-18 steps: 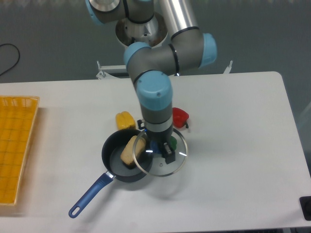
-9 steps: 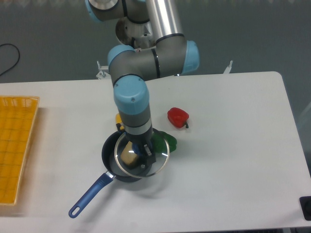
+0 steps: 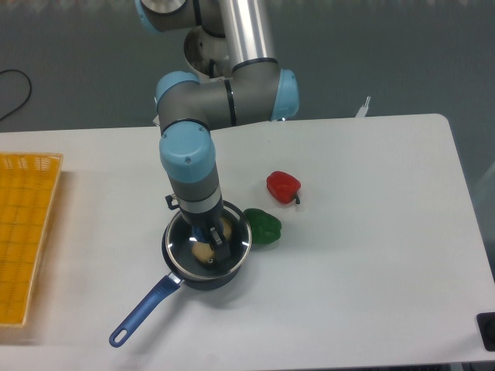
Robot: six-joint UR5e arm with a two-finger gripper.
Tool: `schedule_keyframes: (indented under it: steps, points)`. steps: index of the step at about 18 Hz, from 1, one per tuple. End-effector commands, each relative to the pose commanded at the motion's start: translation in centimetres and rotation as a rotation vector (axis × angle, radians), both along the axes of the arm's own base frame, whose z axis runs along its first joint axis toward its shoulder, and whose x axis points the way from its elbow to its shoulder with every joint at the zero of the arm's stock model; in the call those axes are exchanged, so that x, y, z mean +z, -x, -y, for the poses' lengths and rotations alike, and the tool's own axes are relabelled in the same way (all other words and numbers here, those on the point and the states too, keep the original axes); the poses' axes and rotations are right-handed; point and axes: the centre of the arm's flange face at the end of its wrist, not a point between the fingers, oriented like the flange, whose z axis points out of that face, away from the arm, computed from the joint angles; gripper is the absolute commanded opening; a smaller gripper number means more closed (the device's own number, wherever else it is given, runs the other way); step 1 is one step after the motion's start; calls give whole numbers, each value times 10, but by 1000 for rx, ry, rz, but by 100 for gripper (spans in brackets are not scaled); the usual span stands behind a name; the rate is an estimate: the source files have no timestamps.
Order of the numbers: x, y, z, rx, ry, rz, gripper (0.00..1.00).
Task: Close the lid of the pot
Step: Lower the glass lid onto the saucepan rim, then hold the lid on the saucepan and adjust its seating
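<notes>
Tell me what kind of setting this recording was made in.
Probably a robotics lab staged as a toy kitchen, not a real one: a bare white table against a plain grey backdrop, an industrial arm holding the lid over the pot, and loose peppers across the pot from a yellow tray.

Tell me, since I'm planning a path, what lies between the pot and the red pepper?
In the camera view, a green pepper lies between the pot and the red pepper, close beside the pot's right rim.
</notes>
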Motion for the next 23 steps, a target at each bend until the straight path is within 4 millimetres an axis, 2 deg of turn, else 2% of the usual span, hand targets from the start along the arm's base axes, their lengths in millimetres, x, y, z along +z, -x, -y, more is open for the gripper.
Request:
schedule_keyframes:
  steps: [23]
  points:
    - [-9, -1, -4, 6, 1, -4, 56]
